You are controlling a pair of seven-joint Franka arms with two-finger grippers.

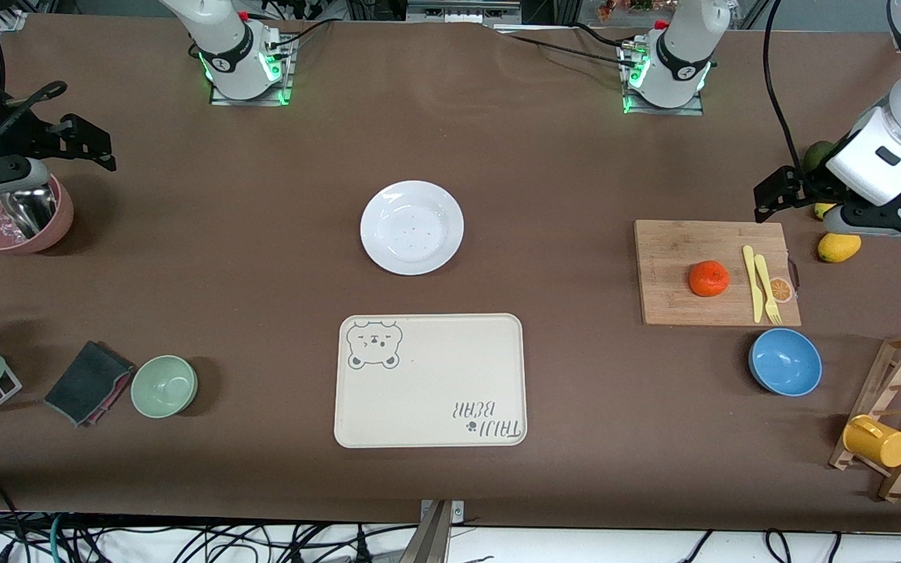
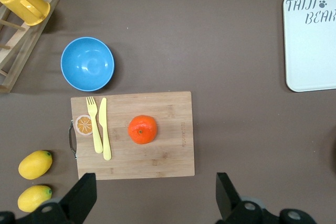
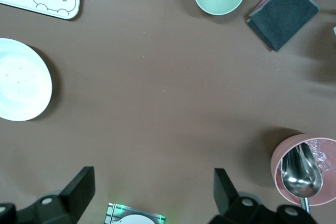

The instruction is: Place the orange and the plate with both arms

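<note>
orange (image 1: 708, 278) on cutting board (image 1: 677, 305), your left gripper (image 1: 785, 194) nearer, fingers spread | plate (image 1: 411, 227) mid-table, right gripper (image 1: 67, 137) likewise spread, well apart

1. The bench (image 1: 263, 234) has a dull brown cover.
2. The plate (image 1: 412, 227) is shiny and smooth.
3. The board (image 1: 673, 274) is wood.
4. The orange (image 1: 708, 278) has bumpy, shiny skin.
5. The spoon (image 3: 302, 174) is shiny metal.

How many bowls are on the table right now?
3. The blue bowl sits beside the cutting board, nearer the front camera. The green bowl is next to the dark cloth. The pink bowl, holding a metal spoon, is at the right arm's end.
</note>
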